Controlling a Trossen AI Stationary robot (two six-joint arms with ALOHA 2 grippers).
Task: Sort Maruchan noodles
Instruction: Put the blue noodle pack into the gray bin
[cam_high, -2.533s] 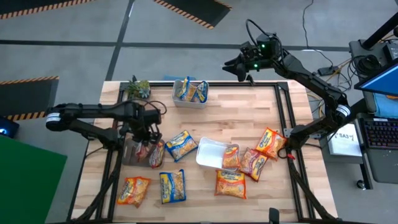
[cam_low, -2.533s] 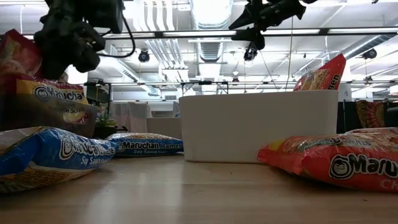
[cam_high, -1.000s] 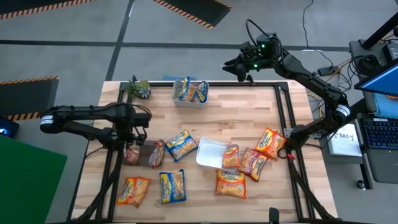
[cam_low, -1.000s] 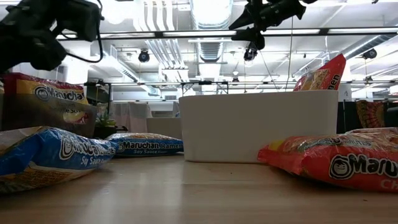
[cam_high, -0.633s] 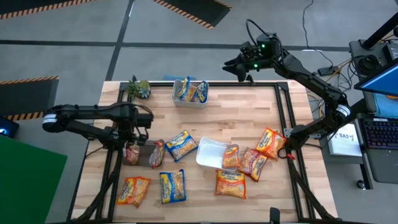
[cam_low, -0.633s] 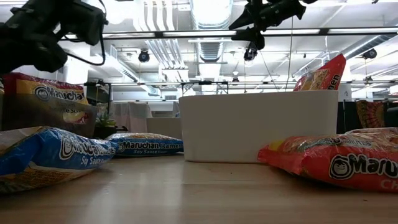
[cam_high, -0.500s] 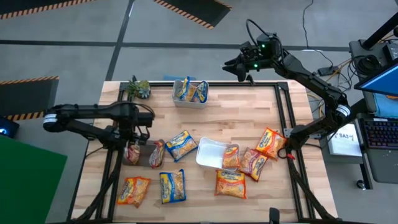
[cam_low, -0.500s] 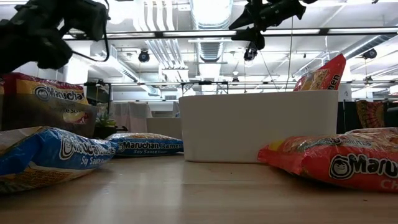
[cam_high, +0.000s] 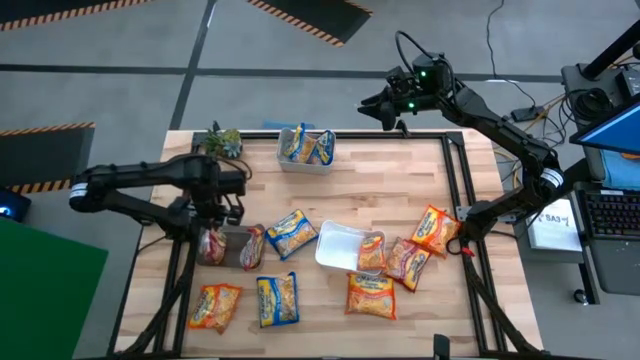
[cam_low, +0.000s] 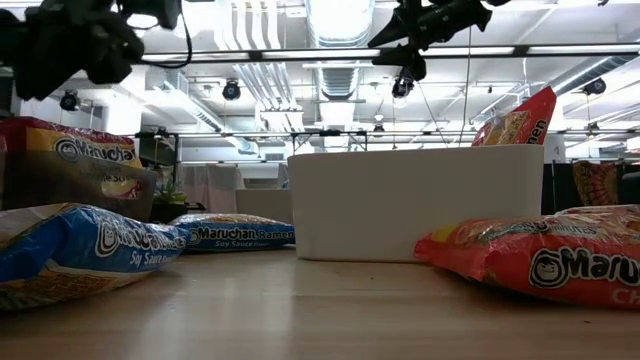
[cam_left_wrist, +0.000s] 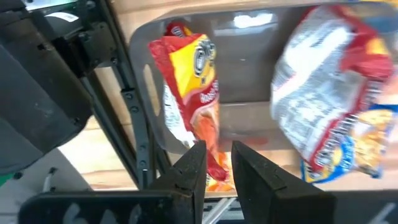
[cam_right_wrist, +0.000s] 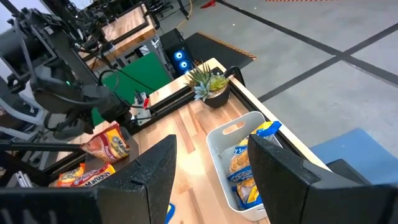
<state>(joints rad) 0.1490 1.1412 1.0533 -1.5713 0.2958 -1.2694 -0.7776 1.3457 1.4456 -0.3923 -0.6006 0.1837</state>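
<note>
Left gripper (cam_high: 222, 212) hovers over dark tray (cam_high: 228, 246) of red crinkly noodle packets (cam_left_wrist: 193, 93), fingers nearly closed, empty. Right gripper (cam_high: 372, 104) open beyond table's far edge. White tub (cam_high: 342, 247) mid-table.

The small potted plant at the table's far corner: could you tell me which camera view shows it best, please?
The right wrist view: the potted plant shows there from the side, spiky leaves above a dark pot. The high view gives the plant from above, leaves only. The low and left wrist views do not show it clearly.
</note>
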